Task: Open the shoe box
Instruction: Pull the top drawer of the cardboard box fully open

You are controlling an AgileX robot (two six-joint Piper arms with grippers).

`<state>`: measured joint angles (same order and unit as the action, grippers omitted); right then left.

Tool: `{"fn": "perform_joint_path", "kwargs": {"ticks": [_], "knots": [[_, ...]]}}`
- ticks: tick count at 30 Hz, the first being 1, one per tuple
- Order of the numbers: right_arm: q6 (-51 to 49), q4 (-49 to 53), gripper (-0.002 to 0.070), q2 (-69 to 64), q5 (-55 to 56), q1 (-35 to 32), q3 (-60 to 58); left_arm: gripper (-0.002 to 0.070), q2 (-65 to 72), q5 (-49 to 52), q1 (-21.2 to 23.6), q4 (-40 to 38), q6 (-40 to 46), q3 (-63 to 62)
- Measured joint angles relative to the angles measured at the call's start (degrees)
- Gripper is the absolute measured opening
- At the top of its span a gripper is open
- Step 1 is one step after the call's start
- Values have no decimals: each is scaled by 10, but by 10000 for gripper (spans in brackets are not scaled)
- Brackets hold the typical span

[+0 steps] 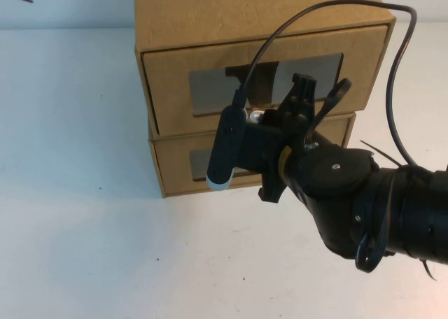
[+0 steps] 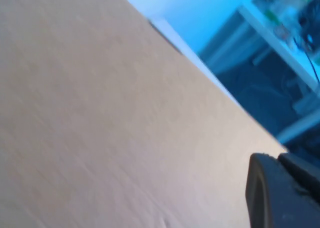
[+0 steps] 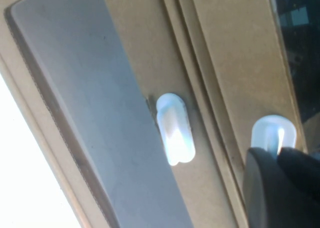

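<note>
Fingers [image 3: 272,188] of the right gripper [image 1: 299,98] read closed almost completely from where I sit. Whether they actually pinch anything I cannot tell. My white counter [image 1: 70,228] carries two brown cardboard shoe boxes, stacked. The upper shoe box [image 1: 210,11] sits squarely on the lower shoe box [image 1: 175,166], both drawer fronts facing me and both drawers flush. The right arm [image 1: 392,214] reaches in from my right, its gripper pressed up to the box fronts about where the two meet. A black cable [image 1: 395,74] loops above it.

The left gripper [image 2: 282,185] does not show from above. Its own camera has it close against a plain cardboard face [image 2: 100,113], though which box I cannot say.

Each drawer front has a grey window [image 1: 210,91]. Up close, one white pull tab [image 3: 175,129] stands free beside a window. A second white tab [image 3: 273,130] sits right at the closed fingertips.
</note>
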<state>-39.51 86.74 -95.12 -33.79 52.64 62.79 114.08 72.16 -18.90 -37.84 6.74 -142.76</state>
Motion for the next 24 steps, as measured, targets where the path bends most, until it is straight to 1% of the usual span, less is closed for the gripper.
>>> {"fn": "perform_joint_path", "kwargs": {"ticks": [2,5,10,15,24], "knots": [[0,0,7,0,0,0,0,-5,-23,0,-9,9,0,51],[0,0,7,0,0,0,0,-5,-60,1,-10,23,3,132],[0,0,7,0,0,0,0,-5,-91,1,-14,10,34,214],[-1,0,7,0,0,0,0,-5,-71,0,-18,9,40,235],[-1,-5,7,0,0,-1,-1,-5,-39,-9,-18,-7,40,232]]}}
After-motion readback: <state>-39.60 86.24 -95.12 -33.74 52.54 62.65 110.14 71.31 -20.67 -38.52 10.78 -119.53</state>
